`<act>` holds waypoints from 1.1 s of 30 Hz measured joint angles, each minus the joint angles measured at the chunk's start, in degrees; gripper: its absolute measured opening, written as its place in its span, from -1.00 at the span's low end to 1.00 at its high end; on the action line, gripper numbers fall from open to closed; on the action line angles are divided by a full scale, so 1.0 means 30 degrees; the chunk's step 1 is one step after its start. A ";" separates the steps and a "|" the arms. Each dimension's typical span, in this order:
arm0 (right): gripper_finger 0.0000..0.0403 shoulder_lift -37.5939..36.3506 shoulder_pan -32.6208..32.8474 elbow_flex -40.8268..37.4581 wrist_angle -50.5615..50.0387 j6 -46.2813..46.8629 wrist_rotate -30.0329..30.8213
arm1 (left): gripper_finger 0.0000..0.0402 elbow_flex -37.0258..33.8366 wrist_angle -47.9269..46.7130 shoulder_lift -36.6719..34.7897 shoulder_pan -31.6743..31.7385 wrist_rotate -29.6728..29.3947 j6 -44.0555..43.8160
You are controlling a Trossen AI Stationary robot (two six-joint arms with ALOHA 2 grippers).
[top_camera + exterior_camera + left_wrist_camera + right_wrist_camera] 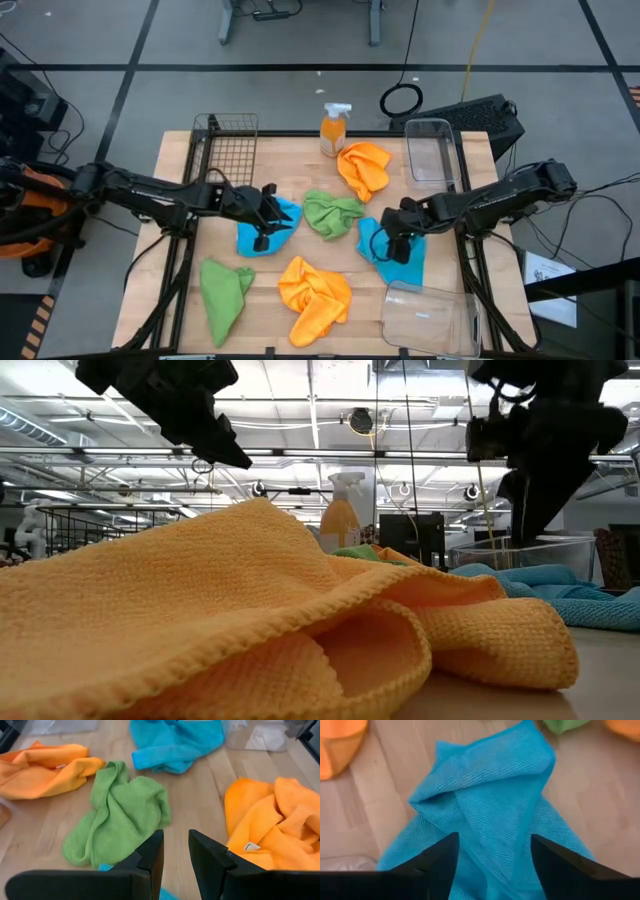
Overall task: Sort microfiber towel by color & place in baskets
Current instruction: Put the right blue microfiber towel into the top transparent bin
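From above, my left claw (266, 215) hangs over the bright blue microfiber towel (283, 226) lying left of centre on the wooden bench (180, 165). My right claw (395, 243) sits over the second blue microfiber towel (412, 262) on the right side. Between them lies a crumpled green towel (331, 213); another green towel (224, 289) and a rumpled orange towel (315, 295) lie at the near edge, and a second orange towel (364, 167) lies beside the orange spray bottle (333, 129). The black wire-mesh basket (227, 146) stands at the far left, one clear plastic basket (432, 151) at the far right, the other clear basket (427, 319) at the near right corner.

The level view is mostly orange cloth (both claws probably just clear of the towels).

My left wrist shows its fingers (149, 856) narrowly parted, holding nothing.

My right wrist shows its fingers (442, 856) spread wide astride a blue fold, not gripping.
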 joint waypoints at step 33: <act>-0.90 0.4920 -0.0658 -0.0102 0.2754 -0.1909 0.1183 | -0.51 0.0003 0.2322 0.0899 -0.0959 0.0149 -0.0036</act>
